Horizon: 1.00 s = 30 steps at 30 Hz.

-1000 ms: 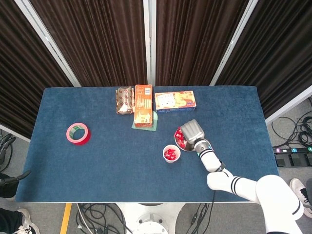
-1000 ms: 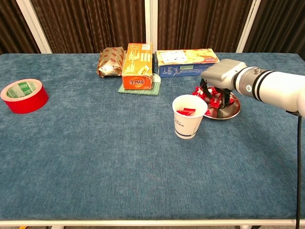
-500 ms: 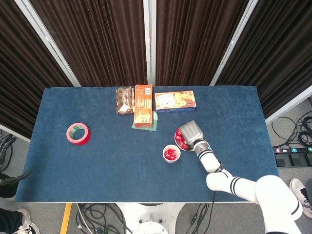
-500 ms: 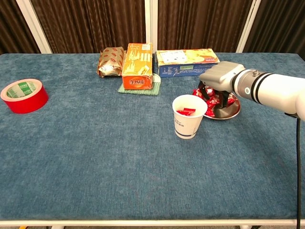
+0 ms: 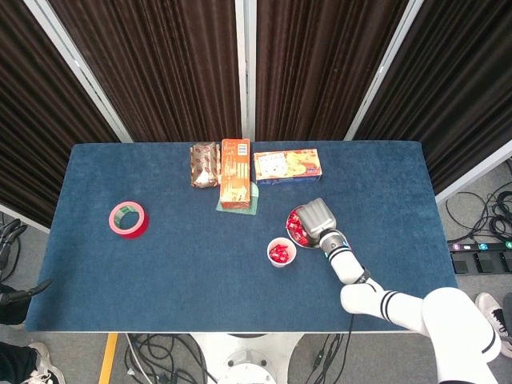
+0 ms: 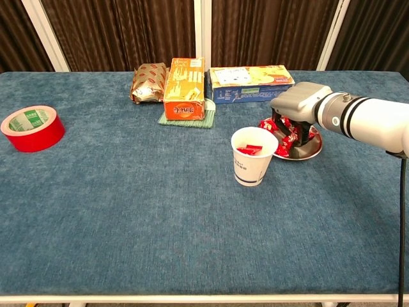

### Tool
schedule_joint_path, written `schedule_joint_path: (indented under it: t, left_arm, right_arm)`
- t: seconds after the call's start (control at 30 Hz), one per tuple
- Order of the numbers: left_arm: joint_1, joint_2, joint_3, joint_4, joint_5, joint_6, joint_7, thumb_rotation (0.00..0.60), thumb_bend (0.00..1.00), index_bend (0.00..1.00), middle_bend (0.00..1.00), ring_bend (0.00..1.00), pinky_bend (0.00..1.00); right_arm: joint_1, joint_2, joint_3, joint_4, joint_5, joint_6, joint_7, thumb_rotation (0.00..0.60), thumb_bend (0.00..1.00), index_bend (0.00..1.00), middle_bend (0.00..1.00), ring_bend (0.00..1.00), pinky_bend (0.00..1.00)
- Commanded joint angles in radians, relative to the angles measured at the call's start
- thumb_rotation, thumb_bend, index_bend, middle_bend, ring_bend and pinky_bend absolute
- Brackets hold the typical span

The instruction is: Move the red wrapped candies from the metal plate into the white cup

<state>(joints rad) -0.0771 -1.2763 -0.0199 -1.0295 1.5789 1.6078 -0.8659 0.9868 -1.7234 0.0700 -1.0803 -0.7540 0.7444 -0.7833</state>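
A small metal plate (image 6: 311, 151) holds a pile of red wrapped candies (image 6: 269, 125) right of the table's middle. Just left of it stands the white cup (image 6: 254, 157) with a few red candies inside (image 5: 279, 254). My right hand (image 6: 300, 103) hovers over the plate, its dark fingers (image 6: 282, 133) curled down into the pile and pinching a red candy. From the head camera the hand (image 5: 318, 218) covers most of the plate (image 5: 291, 235). My left hand appears only at the left edge of the head view.
At the back stand a brown packet (image 6: 148, 82), an orange box (image 6: 185, 88) on a green cloth, and a flat biscuit box (image 6: 250, 82). A red tape roll (image 6: 32, 128) lies far left.
My right hand shifted slightly left over the plate and then back to the right, its fingers drawing closer together in the candy pile. Cup and plate stayed put.
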Motion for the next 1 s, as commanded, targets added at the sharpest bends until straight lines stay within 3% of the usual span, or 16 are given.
schedule_joint_path:
  t: [0.03, 0.27, 0.5, 0.7, 1.0]
  left_arm:
    - [0.000, 0.001, 0.000, -0.002, 0.000, 0.002, 0.000, 0.592, 0.13, 0.13, 0.08, 0.03, 0.11]
    - [-0.001, 0.007, -0.003, -0.013, 0.003, 0.009, 0.004, 0.585, 0.13, 0.13, 0.08, 0.03, 0.11]
    - [0.001, 0.015, -0.004, -0.030, 0.004, 0.017, 0.014, 0.585, 0.12, 0.13, 0.08, 0.03, 0.11]
    - [0.004, 0.022, -0.005, -0.045, 0.002, 0.021, 0.025, 0.583, 0.13, 0.13, 0.08, 0.03, 0.11]
    - [0.009, 0.028, -0.005, -0.060, 0.001, 0.025, 0.035, 0.584, 0.12, 0.13, 0.08, 0.03, 0.11]
  right_arm:
    - [-0.002, 0.016, 0.007, -0.025, -0.007, 0.017, 0.004, 0.600, 0.18, 0.66, 1.00, 1.00, 1.00]
    - [-0.015, 0.113, 0.028, -0.174, -0.050, 0.100, 0.011, 0.600, 0.19, 0.66, 1.00, 1.00, 1.00]
    - [-0.036, 0.247, 0.046, -0.425, -0.151, 0.216, 0.015, 0.600, 0.19, 0.66, 1.00, 1.00, 1.00]
    - [-0.057, 0.310, 0.022, -0.588, -0.255, 0.272, 0.003, 0.600, 0.19, 0.66, 1.00, 1.00, 1.00]
    - [-0.061, 0.277, -0.018, -0.616, -0.282, 0.242, -0.009, 0.600, 0.19, 0.66, 1.00, 1.00, 1.00]
